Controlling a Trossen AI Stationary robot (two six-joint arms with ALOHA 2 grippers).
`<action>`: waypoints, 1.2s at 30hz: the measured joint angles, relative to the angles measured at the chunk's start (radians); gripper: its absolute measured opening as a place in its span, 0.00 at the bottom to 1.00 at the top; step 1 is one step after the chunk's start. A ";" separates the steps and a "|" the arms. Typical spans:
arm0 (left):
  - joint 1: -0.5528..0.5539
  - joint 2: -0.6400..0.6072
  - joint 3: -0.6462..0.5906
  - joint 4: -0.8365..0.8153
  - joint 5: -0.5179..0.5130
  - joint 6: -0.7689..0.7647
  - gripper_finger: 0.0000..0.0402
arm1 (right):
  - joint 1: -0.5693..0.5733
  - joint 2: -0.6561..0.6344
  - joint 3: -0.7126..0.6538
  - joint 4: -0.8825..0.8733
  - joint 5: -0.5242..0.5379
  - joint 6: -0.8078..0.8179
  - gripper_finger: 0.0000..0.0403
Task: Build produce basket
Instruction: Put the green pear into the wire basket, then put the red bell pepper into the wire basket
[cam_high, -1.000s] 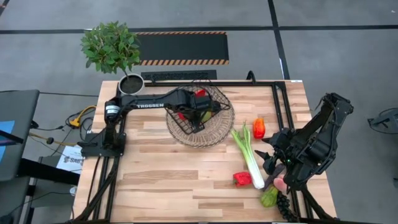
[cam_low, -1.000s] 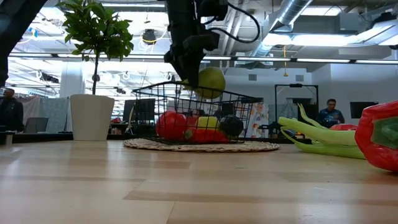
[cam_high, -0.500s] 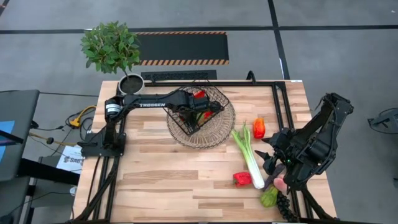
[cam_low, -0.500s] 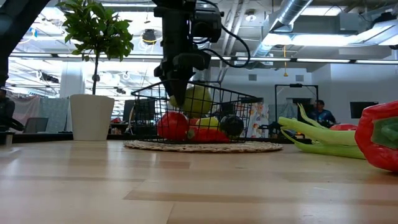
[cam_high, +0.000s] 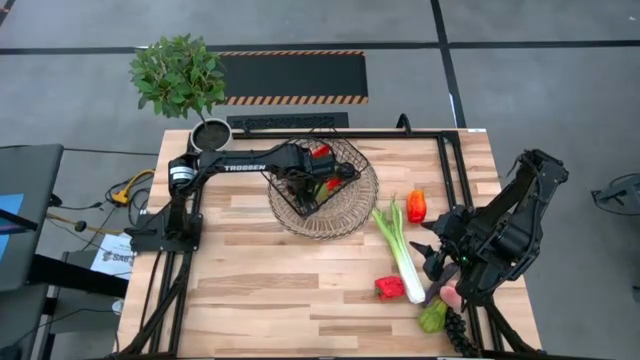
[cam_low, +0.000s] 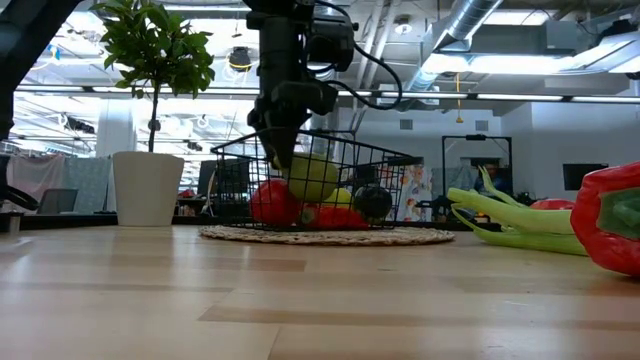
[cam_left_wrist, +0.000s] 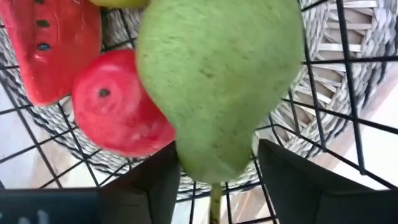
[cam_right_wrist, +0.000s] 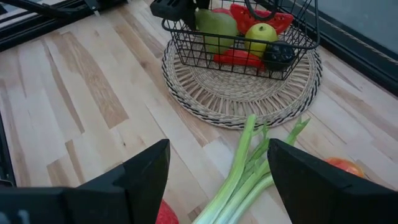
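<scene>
Reaching into the basket, the left gripper has a green pear right between its two dark fingers. The fingers stand a little apart on each side of the pear, and it is hard to tell if they press on it. The pear sits low in the basket, beside a red apple and a red slice with dark seeds. Its fat end points away from the gripper and its thin stem end points back between the fingers. The left arm stretches flat across the table, then bends down into the basket.

The basket stands on a round woven tray. The right gripper waits over the leek near the table's right side, fingers wide apart.
</scene>
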 joint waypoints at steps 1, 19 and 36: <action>0.000 0.000 0.000 -0.003 0.010 0.000 0.52 | 0.000 0.000 0.000 0.000 0.000 0.000 0.72; 0.000 -0.007 0.240 -0.249 -0.032 0.017 0.60 | 0.000 0.000 0.000 0.000 -0.002 -0.001 0.72; -0.234 0.002 0.298 0.383 0.274 0.009 0.60 | 0.045 0.000 0.000 0.009 -0.183 0.059 0.72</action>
